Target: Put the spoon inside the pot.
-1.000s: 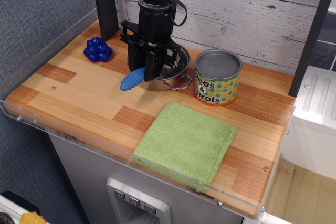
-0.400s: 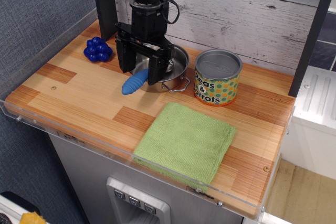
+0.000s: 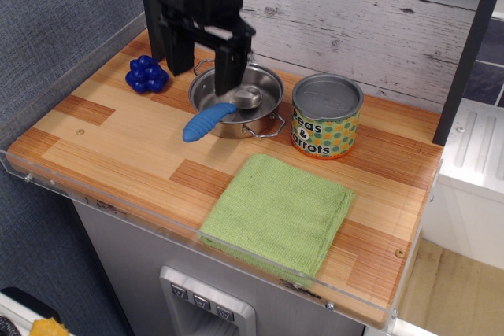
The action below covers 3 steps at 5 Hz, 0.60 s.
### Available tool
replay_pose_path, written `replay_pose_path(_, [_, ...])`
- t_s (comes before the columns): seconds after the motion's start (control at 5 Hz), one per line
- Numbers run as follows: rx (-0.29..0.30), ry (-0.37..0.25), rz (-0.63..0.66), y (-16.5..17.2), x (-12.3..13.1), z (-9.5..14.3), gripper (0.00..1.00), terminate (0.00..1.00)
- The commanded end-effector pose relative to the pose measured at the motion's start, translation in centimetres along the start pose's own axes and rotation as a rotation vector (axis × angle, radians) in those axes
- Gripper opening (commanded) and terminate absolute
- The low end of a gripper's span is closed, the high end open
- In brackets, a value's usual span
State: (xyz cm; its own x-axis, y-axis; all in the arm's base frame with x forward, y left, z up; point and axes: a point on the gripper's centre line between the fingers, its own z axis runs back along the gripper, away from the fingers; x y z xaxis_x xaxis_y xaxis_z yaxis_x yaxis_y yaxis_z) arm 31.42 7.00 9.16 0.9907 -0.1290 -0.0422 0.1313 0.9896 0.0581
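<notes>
The spoon (image 3: 211, 118) lies across the front-left rim of the pot (image 3: 264, 84). Its shiny bowl rests inside the pot and its ribbed blue handle sticks out over the rim down toward the table. The pot is a shallow steel pan with wire loop handles, standing at the back middle of the wooden table. My gripper (image 3: 201, 57) hangs above the pot's left side, open and empty, its two black fingers (image 3: 227, 68) spread wide and clear of the spoon.
A dark-blue berry-cluster toy (image 3: 146, 74) sits at the back left. A "Peas & Carrots" tin (image 3: 326, 116) stands right of the pot. A green cloth (image 3: 278, 212) lies at the front. A clear lip edges the table (image 3: 118, 147).
My gripper let go of the spoon and rose up and to the left. The spoon stays resting on the pot's rim, bowl inside.
</notes>
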Motion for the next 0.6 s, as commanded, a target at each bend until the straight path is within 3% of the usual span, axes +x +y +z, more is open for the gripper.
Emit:
replay_pose_path(0.0, [0.033,-0.098,-0.094,-1.4,-2.2,3.9,1.0,0.0])
replay_pose_path(0.2, [0.056,-0.122,-0.114,-2.7,-3.0,5.6,1.0,0.0])
replay_pose_path(0.4, [0.021,-0.148,-0.049,-2.7,-4.6,6.3,1.0,0.0])
